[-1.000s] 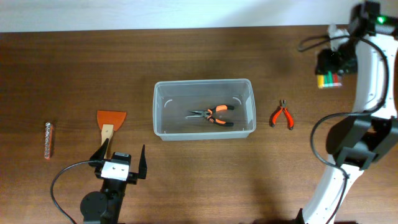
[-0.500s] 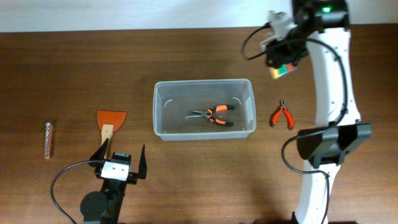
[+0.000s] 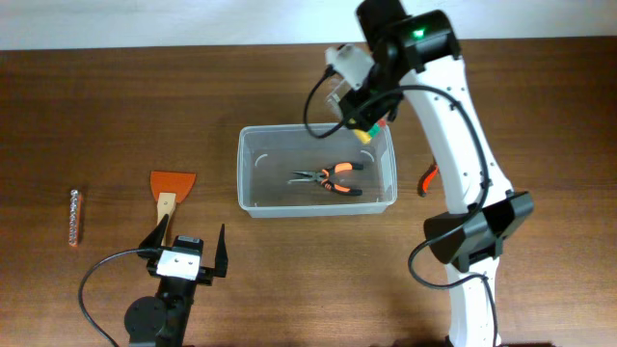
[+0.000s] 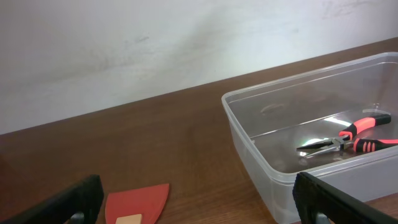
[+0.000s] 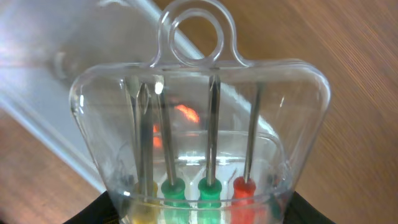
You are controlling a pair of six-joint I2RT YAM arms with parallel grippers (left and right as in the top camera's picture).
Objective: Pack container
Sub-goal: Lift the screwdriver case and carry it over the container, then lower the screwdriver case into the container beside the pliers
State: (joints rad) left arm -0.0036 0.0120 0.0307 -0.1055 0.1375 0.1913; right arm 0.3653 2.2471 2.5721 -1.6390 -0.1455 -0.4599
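Since 0.5 s ago the right gripper (image 3: 359, 108) has swung w/ its arm from the desk's far-right area to above the far-right corner of the container (image 3: 270, 173), clamped on the clear screwdriver case (image 5: 202, 130). Container hasn't shifted from mid-desk, orange-handled pliers (image 3: 328, 177) lying inside. Left gripper (image 3: 188, 241) is unchanged near the front edge, jaws spread wide & empty, by the scraper (image 3: 172, 185).

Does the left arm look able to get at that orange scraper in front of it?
Probably yes. The scraper lies flat just ahead of the left tool, whose jaws stand open, with nothing between them.
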